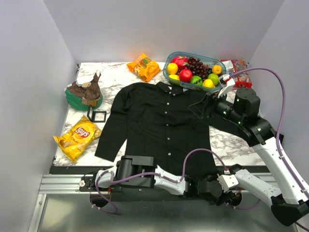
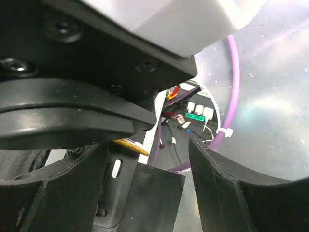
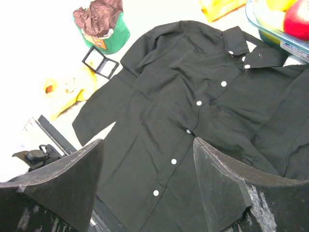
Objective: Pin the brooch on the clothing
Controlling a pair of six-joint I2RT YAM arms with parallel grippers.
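The clothing [image 1: 161, 128] is a black button-up shirt lying flat across the middle of the table, collar toward the back. In the right wrist view the clothing [image 3: 193, 96] fills the frame, its white buttons [image 3: 198, 103] running down the front. My right gripper [image 3: 147, 142] hangs open above the shirt front with nothing between its fingers; from above, the right gripper [image 1: 200, 108] is over the shirt's right chest. My left gripper [image 1: 215, 187] lies folded at the near edge of the table. The left gripper [image 2: 147, 145] is open and faces the other arm's base and a purple cable [image 2: 234, 96]. The brooch is not in view.
A small black square frame box [image 1: 96, 115] lies left of the shirt, beside a green bowl [image 1: 83, 99] and a yellow chips bag [image 1: 77, 137]. An orange snack bag [image 1: 143, 66] and a fruit basket [image 1: 194, 70] stand at the back. The right arm crosses the table's right side.
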